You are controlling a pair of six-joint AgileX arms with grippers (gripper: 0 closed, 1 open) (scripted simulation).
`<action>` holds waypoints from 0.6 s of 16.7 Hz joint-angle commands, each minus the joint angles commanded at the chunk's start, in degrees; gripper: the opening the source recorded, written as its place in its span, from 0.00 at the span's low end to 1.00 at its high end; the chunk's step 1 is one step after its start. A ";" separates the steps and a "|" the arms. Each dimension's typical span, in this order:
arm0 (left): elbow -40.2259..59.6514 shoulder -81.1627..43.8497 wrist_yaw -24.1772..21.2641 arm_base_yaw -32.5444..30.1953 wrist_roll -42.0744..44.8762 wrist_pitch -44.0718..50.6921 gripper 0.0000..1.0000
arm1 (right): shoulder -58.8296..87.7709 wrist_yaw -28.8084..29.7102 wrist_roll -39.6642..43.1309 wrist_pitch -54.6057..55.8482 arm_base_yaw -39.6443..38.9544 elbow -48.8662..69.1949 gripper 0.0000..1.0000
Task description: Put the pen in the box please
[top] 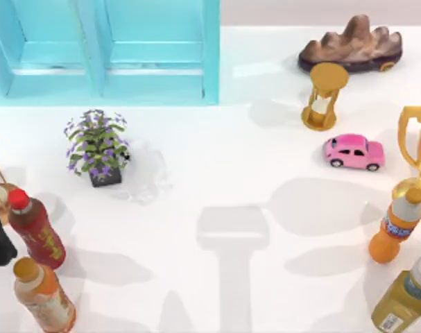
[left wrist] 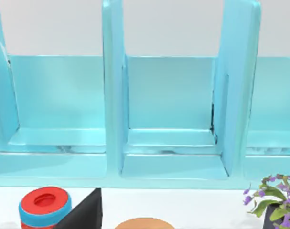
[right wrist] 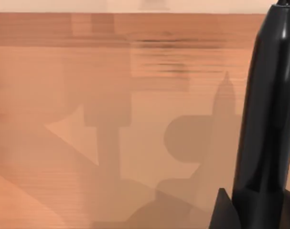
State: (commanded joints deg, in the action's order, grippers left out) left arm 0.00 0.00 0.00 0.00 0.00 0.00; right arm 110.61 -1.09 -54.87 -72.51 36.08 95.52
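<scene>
The pen stands close against my right wrist camera, its long axis running out ahead of the right gripper. I judge it held there, but I cannot tell how that gripper is set, nor the left gripper. The box lies straight ahead of my left wrist. The pen's lower end is cut off.

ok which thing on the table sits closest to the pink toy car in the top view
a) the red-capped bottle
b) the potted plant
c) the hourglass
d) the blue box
c: the hourglass stands just up and left of the pink toy car, on the table's right side.
</scene>
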 joint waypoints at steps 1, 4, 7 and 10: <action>0.00 0.00 0.00 0.00 0.00 0.00 1.00 | 0.00 0.00 0.00 0.00 0.00 0.00 0.00; 0.00 0.00 0.00 0.00 0.00 0.00 1.00 | 0.10 -0.04 -0.57 0.70 -0.91 -0.30 0.00; 0.00 0.00 0.00 0.00 0.00 0.00 1.00 | -0.11 0.04 -3.47 3.25 -4.76 -2.52 0.00; 0.00 0.00 0.00 0.00 0.00 0.00 1.00 | 0.40 1.44 -6.45 5.95 -8.47 -6.65 0.00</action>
State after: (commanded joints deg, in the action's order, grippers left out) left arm 0.00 0.00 0.00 0.00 0.00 0.00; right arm 111.01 0.35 -61.33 -66.55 27.61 88.87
